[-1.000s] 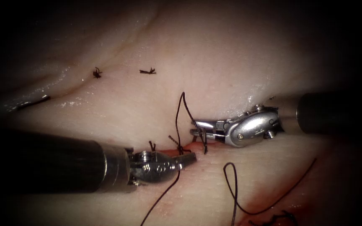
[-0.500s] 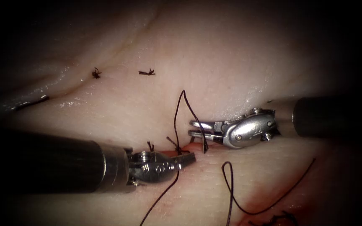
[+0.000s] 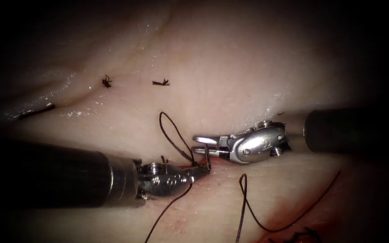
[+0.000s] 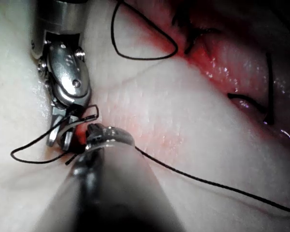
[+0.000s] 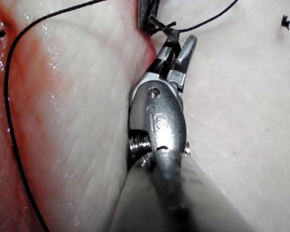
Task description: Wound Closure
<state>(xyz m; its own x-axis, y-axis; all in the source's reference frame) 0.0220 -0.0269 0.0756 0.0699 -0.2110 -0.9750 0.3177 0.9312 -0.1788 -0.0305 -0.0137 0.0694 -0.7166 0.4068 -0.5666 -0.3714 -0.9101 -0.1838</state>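
Observation:
My left tool (image 3: 203, 169) comes in from the left, its jaws shut on the dark thread (image 3: 169, 209) at the red cut (image 3: 186, 167). From there the thread trails down toward the near edge. My right tool (image 3: 196, 144) lies just above it, right of the cut, jaws open. A short strand (image 3: 208, 156) runs between those jaws down to the left tool's tip. A thin loop of thread (image 3: 169, 130) leans up and left from the cut. From close by, the right tool (image 5: 176, 48) stands open with the strand (image 5: 170, 44) crossing between its jaws, and the left tool (image 4: 94, 131) meets it.
Two cut thread ends (image 3: 107, 81) (image 3: 160, 83) lie on the tissue (image 3: 230, 76) farther back. Knot tails (image 3: 163, 158) stand at the cut by the left tool. A long slack loop of thread (image 3: 244, 202) and red fluid (image 3: 289, 220) lie at the lower right.
The right tool has moved left toward the cut, jaws still open. The tall upright thread loop has dropped and now leans left. The left tool has held still.

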